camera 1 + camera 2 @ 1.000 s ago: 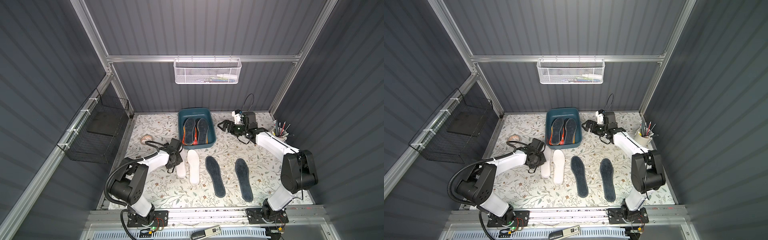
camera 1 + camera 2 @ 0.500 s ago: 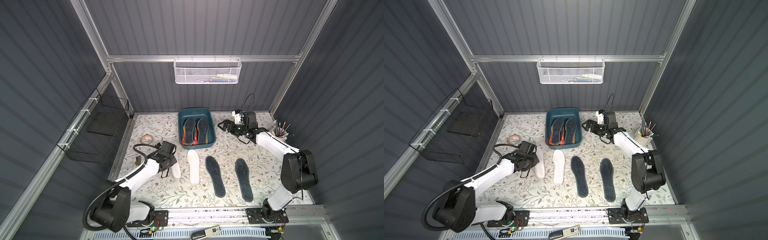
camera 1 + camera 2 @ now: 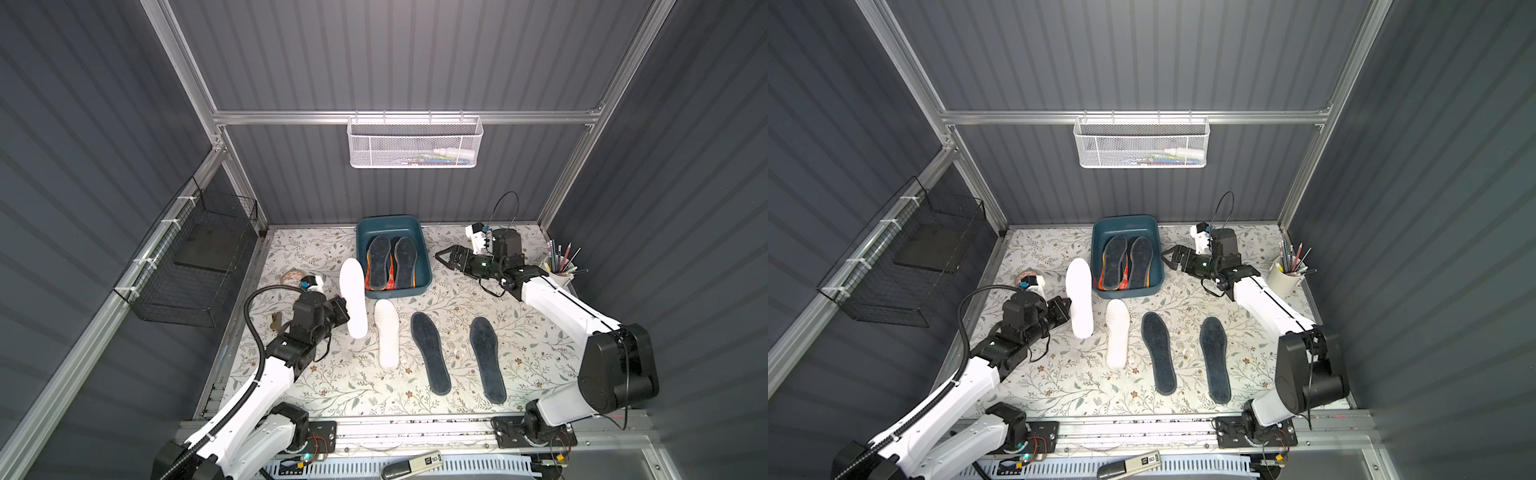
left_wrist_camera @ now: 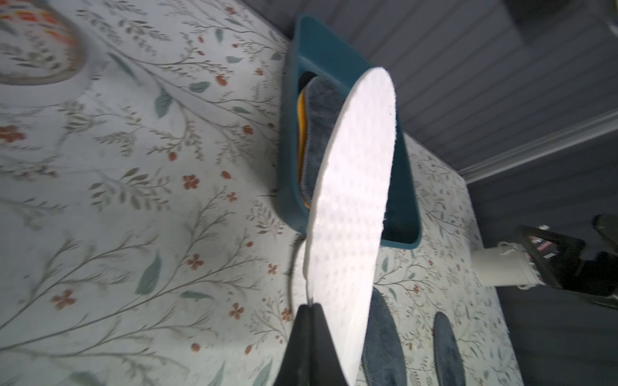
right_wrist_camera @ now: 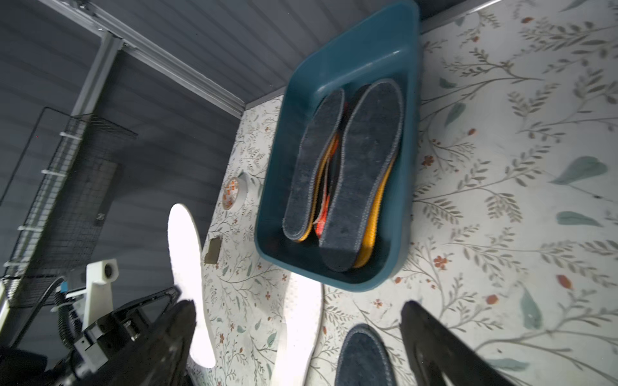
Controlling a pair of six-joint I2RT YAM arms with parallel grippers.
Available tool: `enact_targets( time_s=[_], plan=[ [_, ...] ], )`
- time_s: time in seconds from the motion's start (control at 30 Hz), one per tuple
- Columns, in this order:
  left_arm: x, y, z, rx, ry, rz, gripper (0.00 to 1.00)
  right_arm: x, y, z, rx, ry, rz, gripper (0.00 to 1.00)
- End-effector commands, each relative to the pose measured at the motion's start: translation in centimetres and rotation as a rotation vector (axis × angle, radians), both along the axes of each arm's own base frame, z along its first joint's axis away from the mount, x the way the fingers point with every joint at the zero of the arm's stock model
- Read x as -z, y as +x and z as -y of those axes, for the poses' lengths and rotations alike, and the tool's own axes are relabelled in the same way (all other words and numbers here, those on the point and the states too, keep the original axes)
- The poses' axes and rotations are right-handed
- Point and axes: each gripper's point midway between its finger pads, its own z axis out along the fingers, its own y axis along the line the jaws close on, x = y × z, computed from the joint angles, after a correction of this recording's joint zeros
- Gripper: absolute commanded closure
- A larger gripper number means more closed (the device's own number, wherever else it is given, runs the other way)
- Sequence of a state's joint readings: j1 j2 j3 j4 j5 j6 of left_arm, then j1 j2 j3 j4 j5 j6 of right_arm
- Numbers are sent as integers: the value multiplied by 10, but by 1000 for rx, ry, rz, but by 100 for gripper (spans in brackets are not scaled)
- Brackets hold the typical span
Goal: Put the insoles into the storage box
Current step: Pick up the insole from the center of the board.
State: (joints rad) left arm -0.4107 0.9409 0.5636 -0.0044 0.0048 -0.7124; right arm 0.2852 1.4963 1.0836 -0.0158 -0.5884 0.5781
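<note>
Insole in hand first. In both top views the left tool [image 3: 341, 311] is clamped on the edge of a white insole [image 3: 353, 296]. The insole hangs clear of the worktop [image 3: 316, 374], just beside the box [image 3: 390, 220] and not yet over it. I'd judge the job now is to bring it to the right tool and hand it over, letting go only once that tool has hold of it. The right tool [image 3: 446, 258] waits wide open and empty on the box's other side. A second white insole [image 3: 386, 334] and two dark insoles [image 3: 430, 353] lie on the flowered worktop.

Left wrist view: closed fingers [image 4: 307, 341] pinch the insole's edge, and its far end points at the box.

Right wrist view: spread fingers [image 5: 177, 334] with nothing between them, and the box with insoles well below its rim.

Grey ribbed walls close round, with a wire basket [image 3: 187, 266] on one and a mesh basket [image 3: 415, 143] on the back wall.
</note>
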Motion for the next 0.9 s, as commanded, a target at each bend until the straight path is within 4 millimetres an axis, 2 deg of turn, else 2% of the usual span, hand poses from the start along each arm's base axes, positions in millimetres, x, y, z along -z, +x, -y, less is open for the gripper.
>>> enact_targets(
  time_s=[0.0, 0.17, 0.37, 0.63, 0.8, 0.87],
  plan=[
    [-28, 8, 41, 201, -104, 114, 100, -12, -23, -32, -109, 64, 24, 7],
    [-36, 18, 58, 251, -195, 143, 100, -24, -48, -79, -237, 104, 44, 29],
    [-43, 20, 65, 283, -221, 152, 100, -22, -63, -121, -320, 135, 23, 44],
    [-43, 14, 69, 319, -241, 153, 100, -10, -69, -145, -360, 153, -28, 59],
    [-45, 13, 70, 327, -244, 158, 100, -8, -66, -151, -365, 161, -46, 83],
    [-46, 12, 71, 333, -245, 160, 100, -8, -66, -153, -370, 167, -52, 96]
  ],
)
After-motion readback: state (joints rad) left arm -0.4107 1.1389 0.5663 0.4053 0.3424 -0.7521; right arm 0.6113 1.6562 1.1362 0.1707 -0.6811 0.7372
